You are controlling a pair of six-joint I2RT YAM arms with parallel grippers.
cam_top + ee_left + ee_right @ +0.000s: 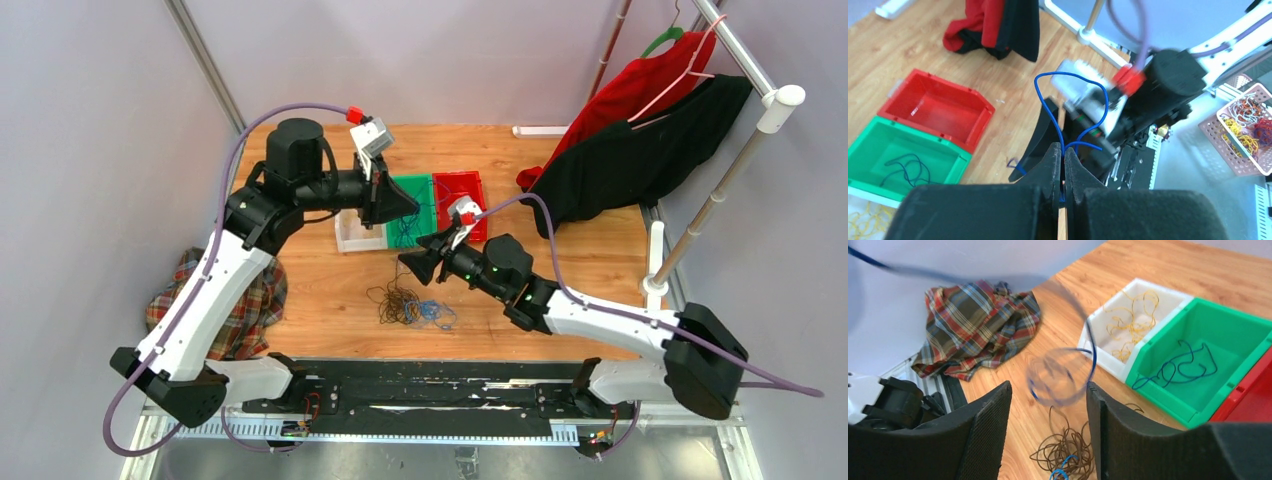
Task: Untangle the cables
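Your left gripper (1064, 151) pinches a blue cable (1068, 73) at mid-frame. Your right gripper (1048, 390) stands open. The other cables (405, 303) lie tangled on the table (330, 300), centre of the overhead view.

No text, label, brand or number can be read in any of the three views. The pale tab (894, 88) on the corner of the red bin (938, 107), at about 9 o'clock in the left wrist view, is too blurred to show any writing.
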